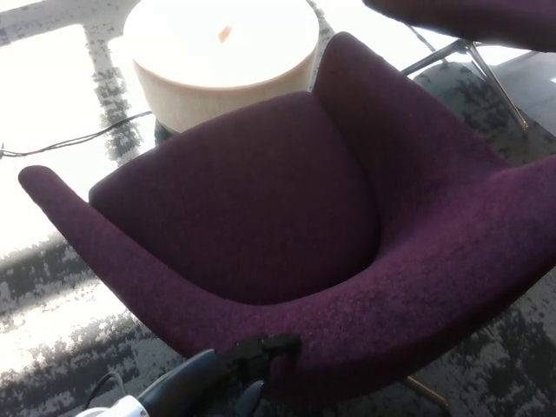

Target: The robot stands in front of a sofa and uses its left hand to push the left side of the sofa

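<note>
Left hand (252, 360), holding nothing, presses fingertips against purple sofa (287, 226).

No readable text, labels, brand marks, nos. or signs anywhere in view. Nothing legible on the purple fabric sofa (287, 217) or on the black left hand (248, 360) touching its outer edge. The round cream table (221, 52) beyond the hand is washed out by glare, w/ only a small orange mark on top, not readable.
</note>
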